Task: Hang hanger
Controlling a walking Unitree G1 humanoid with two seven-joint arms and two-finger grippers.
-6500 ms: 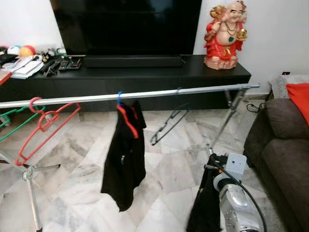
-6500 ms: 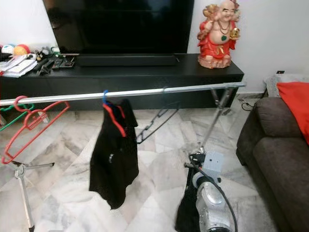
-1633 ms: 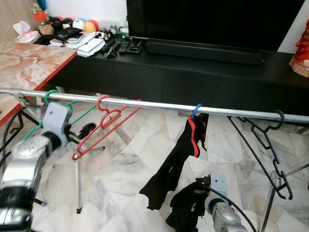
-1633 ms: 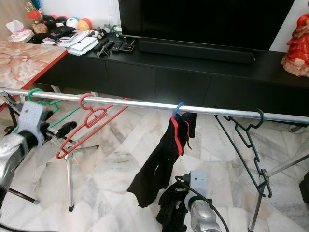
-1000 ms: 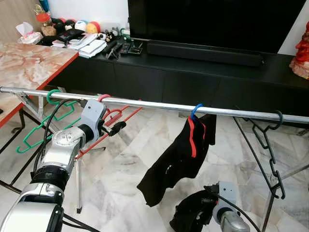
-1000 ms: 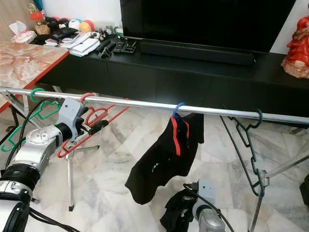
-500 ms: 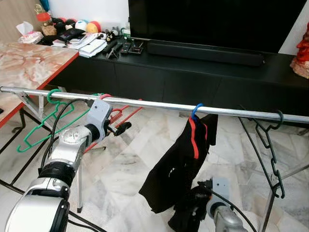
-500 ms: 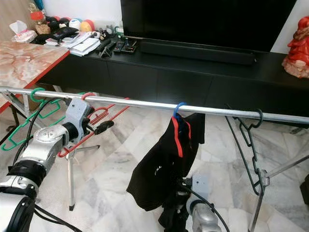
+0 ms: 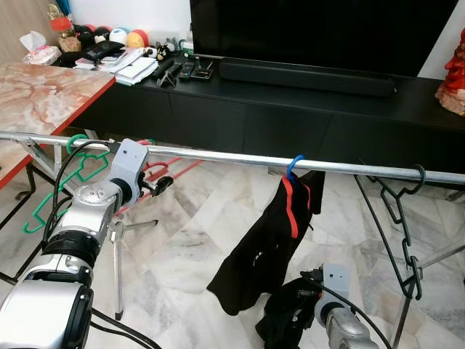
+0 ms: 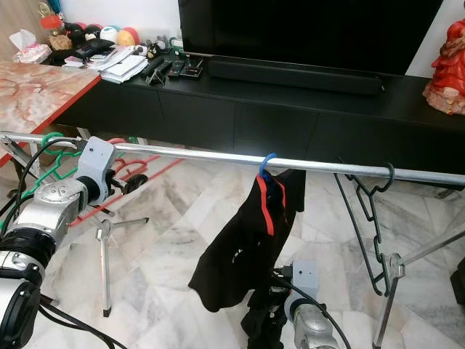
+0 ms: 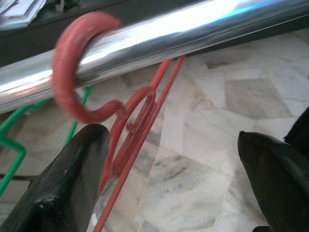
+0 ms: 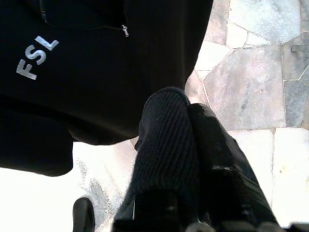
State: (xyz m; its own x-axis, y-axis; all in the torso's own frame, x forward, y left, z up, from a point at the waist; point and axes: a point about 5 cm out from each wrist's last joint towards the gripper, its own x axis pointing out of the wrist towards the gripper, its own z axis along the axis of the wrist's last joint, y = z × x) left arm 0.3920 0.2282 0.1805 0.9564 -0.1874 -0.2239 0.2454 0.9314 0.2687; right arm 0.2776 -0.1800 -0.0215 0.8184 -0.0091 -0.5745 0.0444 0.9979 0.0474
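Head view: I note the left gripper raised at the shiny metal rail, beside the red hanger.

Left wrist: fingers spread wide; the hanger's plastic hook sits over the rail.

Right wrist: the right gripper pinches black ribbed cloth.

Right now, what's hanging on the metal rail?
On the metal rail: green hanger, red hanger, blue-hooked hanger with a black garment, black hanger. The left gripper covers the red hanger's body.

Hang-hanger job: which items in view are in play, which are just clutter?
In play: red hanger, rail, left gripper open at the hook, right gripper shut on black cloth.
Clutter: green hanger, black hanger, hung black garment, statue, soundbar.
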